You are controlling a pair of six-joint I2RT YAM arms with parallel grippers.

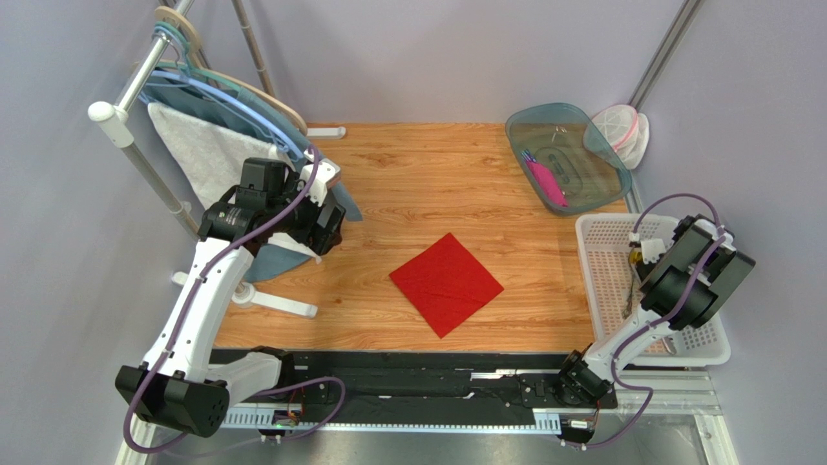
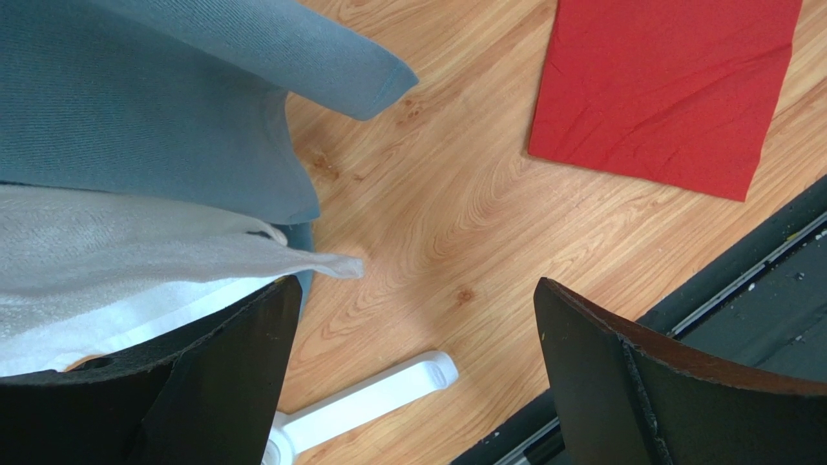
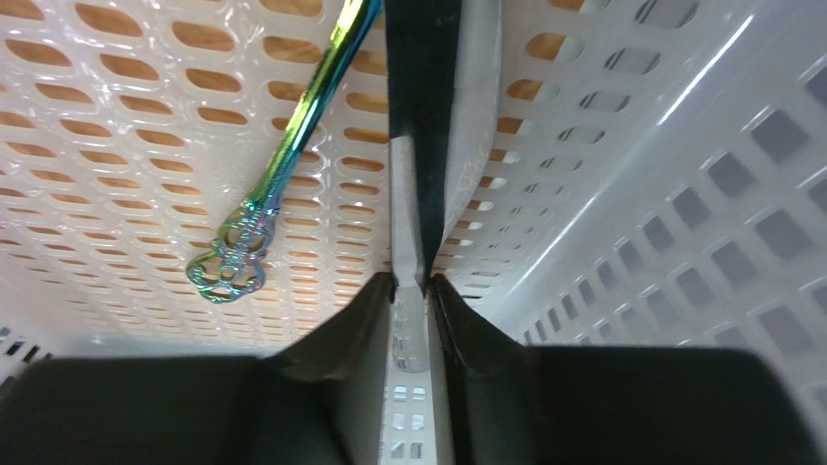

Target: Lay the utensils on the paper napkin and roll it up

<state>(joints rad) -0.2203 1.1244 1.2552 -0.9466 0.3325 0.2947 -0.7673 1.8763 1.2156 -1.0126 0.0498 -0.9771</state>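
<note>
The red paper napkin [image 1: 446, 283] lies flat on the wooden table, turned like a diamond; its corner shows in the left wrist view [image 2: 670, 87]. My right gripper [image 1: 638, 255] is down inside the white basket [image 1: 607, 291], partly open around a slim mirror-bright silver utensil [image 3: 406, 223] that runs forward from between the fingers. A rainbow-tinted utensil with an ornate handle [image 3: 281, 155] lies on the basket floor [image 3: 116, 145] just left of it. My left gripper [image 1: 325, 228] is open and empty [image 2: 417, 291] above bare wood, left of the napkin.
A rack at the left holds hangers, a white towel [image 1: 209, 150] and blue-grey cloth [image 2: 146, 107]; its white foot [image 1: 277, 302] lies on the table under my left gripper [image 2: 369, 402]. A teal tub [image 1: 568, 160] stands at the back right. A black rail [image 1: 408, 373] lines the near edge.
</note>
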